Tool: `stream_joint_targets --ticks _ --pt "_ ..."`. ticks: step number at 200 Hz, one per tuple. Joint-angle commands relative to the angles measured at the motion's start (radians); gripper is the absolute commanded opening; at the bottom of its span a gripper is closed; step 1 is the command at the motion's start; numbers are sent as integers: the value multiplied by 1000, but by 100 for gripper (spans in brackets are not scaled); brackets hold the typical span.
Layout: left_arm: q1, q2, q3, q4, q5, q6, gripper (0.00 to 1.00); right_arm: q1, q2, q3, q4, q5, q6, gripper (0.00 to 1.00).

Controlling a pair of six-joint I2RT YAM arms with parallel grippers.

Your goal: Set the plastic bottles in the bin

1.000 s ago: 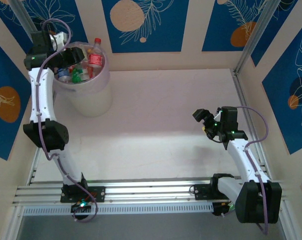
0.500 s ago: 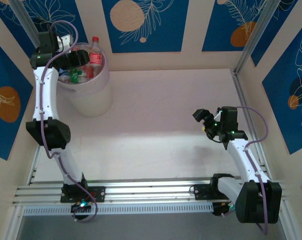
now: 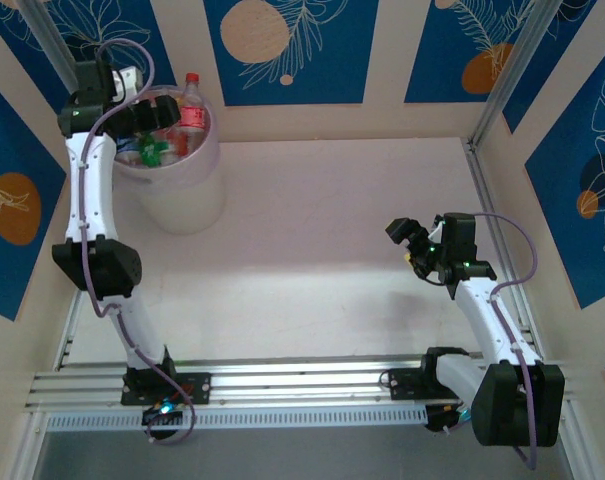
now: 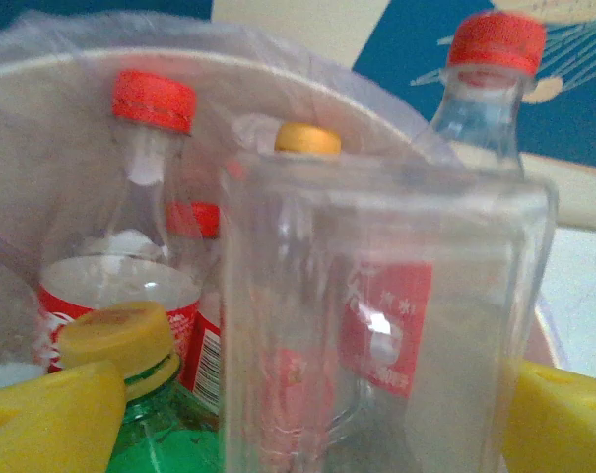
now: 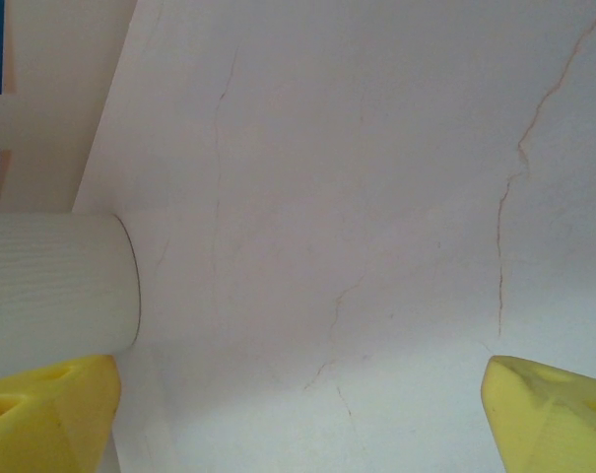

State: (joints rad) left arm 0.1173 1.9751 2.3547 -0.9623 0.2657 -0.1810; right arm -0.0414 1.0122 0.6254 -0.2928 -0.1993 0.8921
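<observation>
Hovering left gripper (image 3: 154, 117) over bin (image 3: 187, 200), you have jaws apart, wider than clear unlabelled bottle (image 4: 386, 325) standing upright between them, inside bin among red-capped bottles (image 4: 152, 148). Right gripper (image 3: 410, 240) gapes too, nothing between, over table (image 3: 312, 230), well apart from bin.

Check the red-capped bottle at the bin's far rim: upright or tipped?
Upright: the red-capped bottle stands cap-up, neck rising above the bin rim.

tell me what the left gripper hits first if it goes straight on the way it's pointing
Almost certainly the clear unlabelled bottle. It stands right in front of the left gripper, between its open fingers, inside the bin. Red-capped bottles sit behind it, though depth is hard to judge this close.
</observation>
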Motion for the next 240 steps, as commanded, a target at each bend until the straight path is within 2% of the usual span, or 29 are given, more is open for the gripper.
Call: stream_joint_targets --ticks 1,22,44,67,106,136,167,210,240 --pt "5 -71 63 -25 -60 23 93 6 13 10 -3 -28 -4 95" --pt "5 -77 62 -36 -65 32 91 10 19 9 3 -28 -2 95" --pt "4 -81 26 -31 -66 36 82 15 20 7 9 -26 0 95" --pt "-6 -92 -47 -3 -57 32 72 19 19 7 4 -23 0 95" --pt "-27 -121 -196 45 -69 37 65 21 14 4 1 -18 2 95" --pt "-27 -144 -288 80 -98 39 64 21 12 8 -5 -16 -2 95" --pt "-26 -145 -257 79 -84 31 64 21 12 11 -9 -15 -5 95" --pt "-27 -154 -122 41 -51 31 77 21 11 14 -8 -13 -10 95" --pt "-30 -219 -137 32 -42 50 81 21 20 43 -18 -1 -41 95"
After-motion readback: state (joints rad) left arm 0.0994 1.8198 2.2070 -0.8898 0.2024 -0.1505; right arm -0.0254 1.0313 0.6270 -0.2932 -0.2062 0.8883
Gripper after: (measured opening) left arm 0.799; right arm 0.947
